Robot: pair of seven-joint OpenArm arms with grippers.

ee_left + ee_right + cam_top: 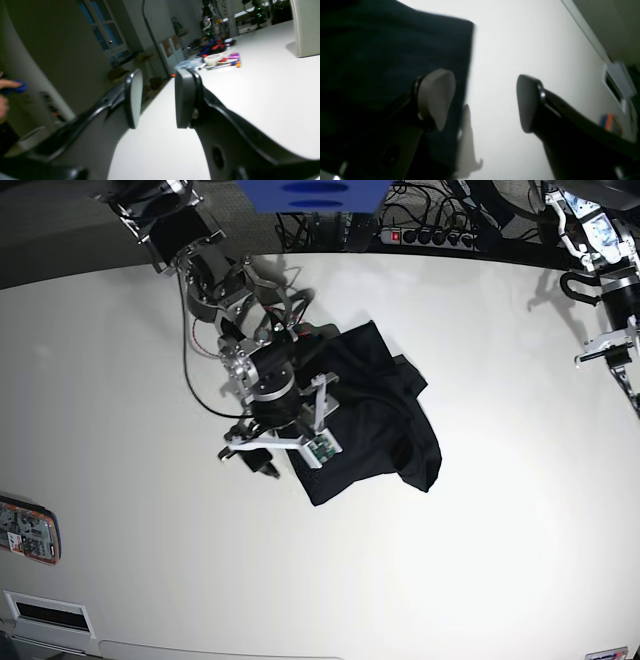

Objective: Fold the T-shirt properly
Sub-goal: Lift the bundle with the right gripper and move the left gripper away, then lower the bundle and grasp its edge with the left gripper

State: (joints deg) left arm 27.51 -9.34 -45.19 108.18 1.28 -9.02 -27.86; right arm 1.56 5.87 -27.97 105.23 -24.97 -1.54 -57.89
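Big white table (pixel 480 560) filling nearly the whole base view. Black T-shirt (pixel 385 415) bunched just above centre of frame, partly folded over itself, lumpy on its right side, so nowhere near a tidy fold yet imo. Right gripper (pixel 480 102) hanging over the shirt's left edge, jaws spread apart, nothing pinched; in the wrist view one pad over the dark cloth at left, the other over bare table. Left gripper (pixel 156 100) way off at the upper right of the base view, well apart from the shirt, also spread and empty. Roll of tape (pixel 214 58) and small tools at the far end, out of the way.

Likely trouble: closing on that edge and grabbing two layers at once, dragging the whole bundle. Also one arm working alone, so the cloth sliding instead of folding
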